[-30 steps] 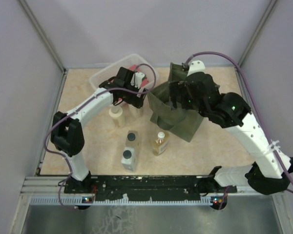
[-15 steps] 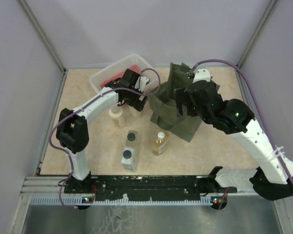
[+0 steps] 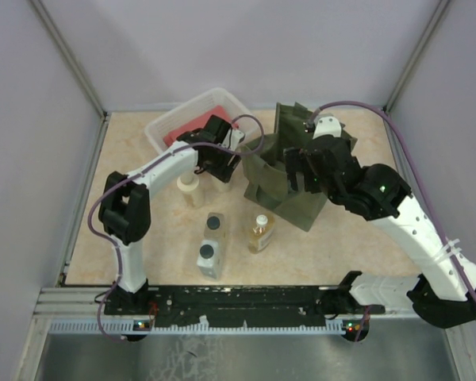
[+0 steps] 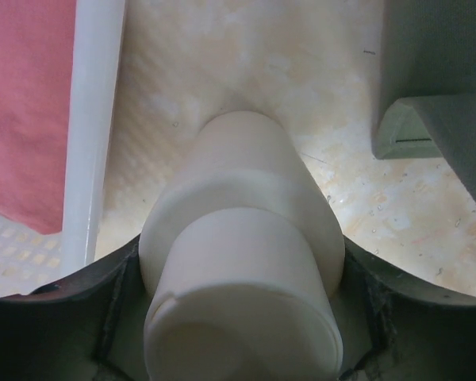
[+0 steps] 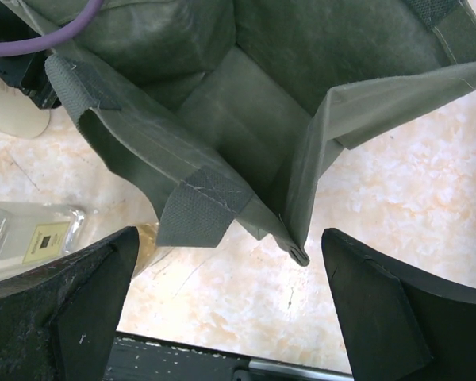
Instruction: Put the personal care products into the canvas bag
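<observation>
Left arm is extended far forward, elbow folded high, wrist pitched down into the gap between the white basket (image 3: pixel 160 131) and the canvas bag (image 3: pixel 284 194). Left end effector (image 4: pixel 239 258) is closed on a cream bottle (image 4: pixel 242 238). Both fingers (image 4: pixel 71 309) are seen against the bottle's sides in the left wrist view only; from the top view that bottle is mostly hidden under the wrist. It is not lifted off the tabletop (image 4: pixel 397 198). The same wrist view shows the basket rim and red cloth (image 4: pixel 24 103) left of the bottle, and a bag corner to its right.

Right arm is bent over the bag. Right end effector (image 5: pixel 228 238) is opened wide, nothing held, positioned above the bag mouth; the bag's open interior is shown in the right wrist view.

On the tabletop: second cream bottle (image 3: pixel 190 190) just left of the gripped one, grey bottles (image 3: pixel 214 225) nearer the arm bases, amber bottle (image 3: pixel 259 234) just beside the bag's near side
</observation>
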Action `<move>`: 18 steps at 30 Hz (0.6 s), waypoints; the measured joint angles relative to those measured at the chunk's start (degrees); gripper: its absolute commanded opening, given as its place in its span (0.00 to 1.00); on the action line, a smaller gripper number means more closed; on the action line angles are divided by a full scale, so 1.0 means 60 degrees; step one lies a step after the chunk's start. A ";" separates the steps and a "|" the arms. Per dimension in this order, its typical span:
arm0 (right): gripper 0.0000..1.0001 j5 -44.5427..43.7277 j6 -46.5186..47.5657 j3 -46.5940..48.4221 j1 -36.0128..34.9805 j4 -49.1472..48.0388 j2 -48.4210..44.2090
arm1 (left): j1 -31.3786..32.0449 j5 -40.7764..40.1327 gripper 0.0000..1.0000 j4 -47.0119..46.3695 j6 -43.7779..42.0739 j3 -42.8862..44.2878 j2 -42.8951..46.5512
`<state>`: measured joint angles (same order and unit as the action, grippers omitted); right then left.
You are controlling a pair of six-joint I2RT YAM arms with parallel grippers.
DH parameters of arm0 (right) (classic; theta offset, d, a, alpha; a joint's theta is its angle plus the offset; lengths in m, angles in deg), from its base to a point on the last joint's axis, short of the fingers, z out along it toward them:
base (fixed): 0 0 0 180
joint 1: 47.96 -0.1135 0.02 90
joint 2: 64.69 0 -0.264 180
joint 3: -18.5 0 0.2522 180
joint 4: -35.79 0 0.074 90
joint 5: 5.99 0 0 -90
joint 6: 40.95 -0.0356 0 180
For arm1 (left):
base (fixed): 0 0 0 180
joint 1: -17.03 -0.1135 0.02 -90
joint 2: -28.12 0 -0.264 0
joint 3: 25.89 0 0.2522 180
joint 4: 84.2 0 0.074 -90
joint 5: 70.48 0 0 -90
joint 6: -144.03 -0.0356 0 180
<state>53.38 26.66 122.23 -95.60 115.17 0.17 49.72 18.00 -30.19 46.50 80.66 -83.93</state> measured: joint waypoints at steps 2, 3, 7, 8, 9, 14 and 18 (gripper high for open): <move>0.99 0.0000 -0.0004 0.0000 0.0000 -0.0007 0.0000 | 0.0011 0.0051 0.44 0.0091 -0.0022 0.0102 -0.0058; 0.99 0.0004 -0.0018 0.0000 0.0000 -0.0007 0.0000 | 0.0015 0.0055 0.38 0.0142 0.0015 0.0153 -0.0091; 0.99 0.0007 -0.0055 0.0000 0.0000 -0.0022 0.0000 | 0.0018 0.0095 0.16 0.0266 0.0018 0.0262 -0.0149; 0.99 0.0004 -0.0058 0.0000 0.0000 -0.0022 0.0000 | 0.0018 0.0109 0.11 0.0288 0.0018 0.0262 -0.0149; 0.99 0.0004 -0.0062 0.0000 0.0000 -0.0022 0.0000 | 0.0018 0.0124 0.05 0.0295 0.0022 0.0262 -0.0149; 0.99 -0.0058 -0.0062 0.0000 0.0000 -0.0007 0.0000 | 0.0018 0.0219 0.00 0.0353 0.0040 0.0266 -0.0124; 0.99 -0.0197 -0.0062 0.0004 0.0000 0.0000 0.0004 | 0.0033 0.0361 0.00 0.0787 0.0219 0.0255 0.0076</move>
<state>52.20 26.28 122.25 -95.60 115.17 0.19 49.92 20.17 -25.47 47.81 82.19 -83.47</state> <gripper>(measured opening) 0.991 0.764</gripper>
